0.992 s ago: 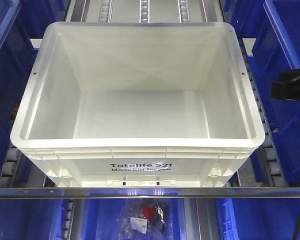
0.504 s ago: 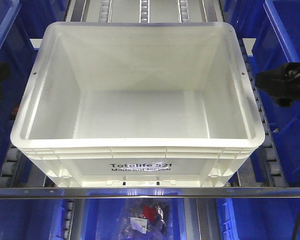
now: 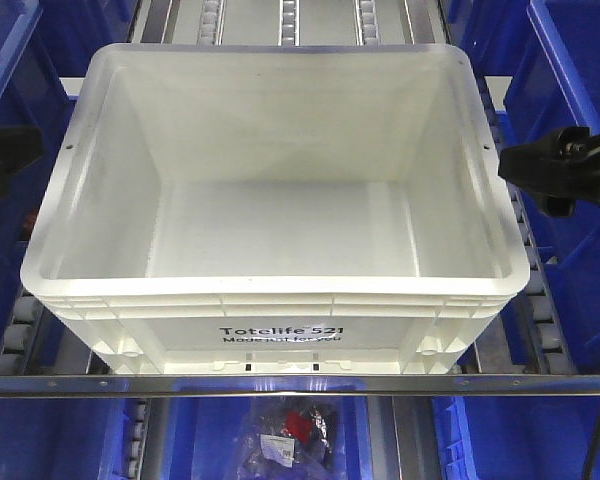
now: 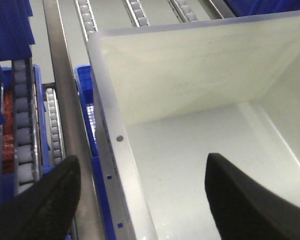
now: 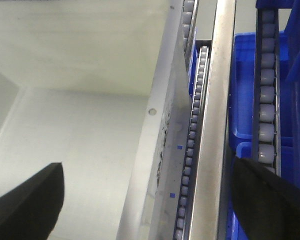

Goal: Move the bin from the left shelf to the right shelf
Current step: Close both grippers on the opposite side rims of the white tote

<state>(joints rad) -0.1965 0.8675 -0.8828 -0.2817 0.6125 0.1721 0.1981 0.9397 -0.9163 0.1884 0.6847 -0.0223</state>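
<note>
Roller-track shelving (image 3: 288, 15) fills the view, with blue bins (image 3: 570, 90) packed down both sides and on the level below. At far left, our left gripper (image 4: 142, 162) hangs at the short left wall of the bin (image 3: 280, 220), jaws spread wide. The left wrist view puts one black finger (image 4: 45, 200) outside over the rollers and the other inside over the bin's floor, with the thick rim running between them. We cannot tell whether either pad touches the wall; they look clear of it.

The bin sits square in the middle lane, empty and upright. Its front wall, with the "Totelife 521" print (image 3: 280, 333), is just behind the metal front rail (image 3: 280, 385). Its long axis runs left to right, so each short wall faces one arm.

At right, our right gripper (image 5: 147, 165) mirrors the left: jaws apart, one finger over the interior, one outside over the roller strip, the right rim between them. Neither arm is nearer, and the bin lies between the two. We judge this the approach to a two-handed grasp. The coming move turns on both pairs of fingers settling evenly over opposite rims before closing, since the carry should run rightward along that long axis.
</note>
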